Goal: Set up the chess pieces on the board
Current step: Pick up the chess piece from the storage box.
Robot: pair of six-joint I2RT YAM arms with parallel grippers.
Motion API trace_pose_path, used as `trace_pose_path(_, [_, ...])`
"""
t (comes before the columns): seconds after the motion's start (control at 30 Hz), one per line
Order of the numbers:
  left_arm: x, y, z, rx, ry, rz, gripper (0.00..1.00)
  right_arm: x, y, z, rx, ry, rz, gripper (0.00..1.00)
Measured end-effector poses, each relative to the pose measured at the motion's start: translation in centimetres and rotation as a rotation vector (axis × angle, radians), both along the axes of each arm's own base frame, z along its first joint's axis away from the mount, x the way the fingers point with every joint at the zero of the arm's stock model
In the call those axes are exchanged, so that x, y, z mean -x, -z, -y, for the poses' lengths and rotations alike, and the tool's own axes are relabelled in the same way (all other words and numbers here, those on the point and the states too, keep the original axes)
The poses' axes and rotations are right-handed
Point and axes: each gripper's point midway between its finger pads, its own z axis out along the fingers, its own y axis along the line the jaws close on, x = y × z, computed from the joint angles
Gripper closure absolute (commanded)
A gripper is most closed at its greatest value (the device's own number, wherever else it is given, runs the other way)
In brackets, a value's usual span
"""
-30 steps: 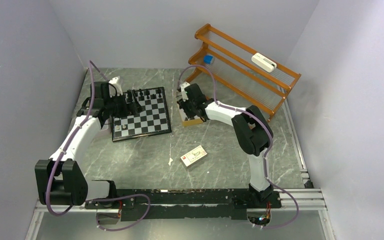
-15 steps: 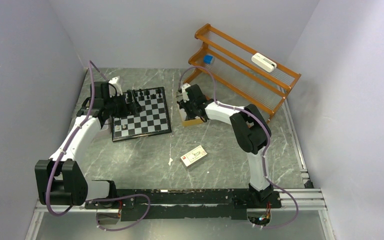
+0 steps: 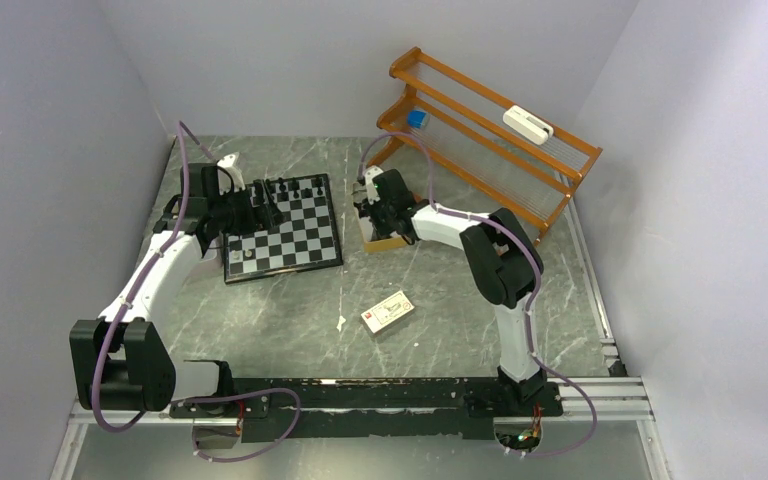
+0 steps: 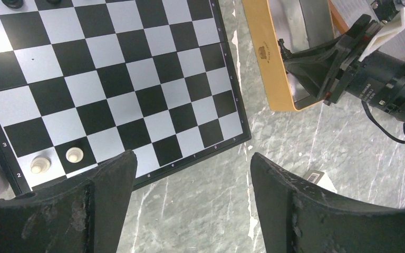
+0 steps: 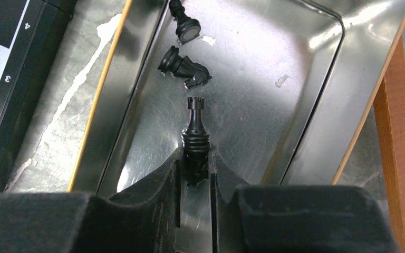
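1. Left pincer point(image 4: 190, 171) of mine hangs released. Its two dark fingers are spread wide with nothing between them, over the lower right corner of the board point(image 4: 121, 79) in the left wrist view.
2. That board is flat and checkered black and white, with a dark border carrying small white numerals. Seen from above, it lies left of centre on the marble-patterned table point(image 3: 290, 320).
3. Two pale pawns point(image 4: 40, 165) stand upright on neighbouring squares at the lower left of the wrist frame, just above the finger there.
4. A row of black pieces point(image 3: 285, 187) stands along the board's far edge in the top view.
5. Right of the board, near it but apart, sits a tan-rimmed metal tin point(image 5: 306, 95).
6. My right pincer point(image 5: 195, 171) is down inside that tin, clenched on the base of a tall black piece point(image 5: 195, 132) whose notched crown points up-frame.
7. Two toppled black pieces point(image 5: 183, 64) lie at the upper centre of that frame, one showing its pale round base.
8. A wooden rack point(image 3: 490, 140) stands at the upper right of the top view.
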Motion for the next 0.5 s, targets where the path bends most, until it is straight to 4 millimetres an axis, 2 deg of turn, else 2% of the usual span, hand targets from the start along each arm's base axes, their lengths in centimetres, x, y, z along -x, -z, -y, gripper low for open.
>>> trace_pose_path(0.27, [-0.1, 0.0, -0.1, -0.001, -0.014, -0.002, 0.21, 0.7, -0.4, 0.5, -0.012, -0.003, 0.02, 0.83])
trace_pose_path(0.5, [-0.4, -0.2, 1.2, 0.065, 0.028, -0.035, 0.23, 1.1, -3.3, 0.5, -0.063, -0.011, 0.082, 0.84])
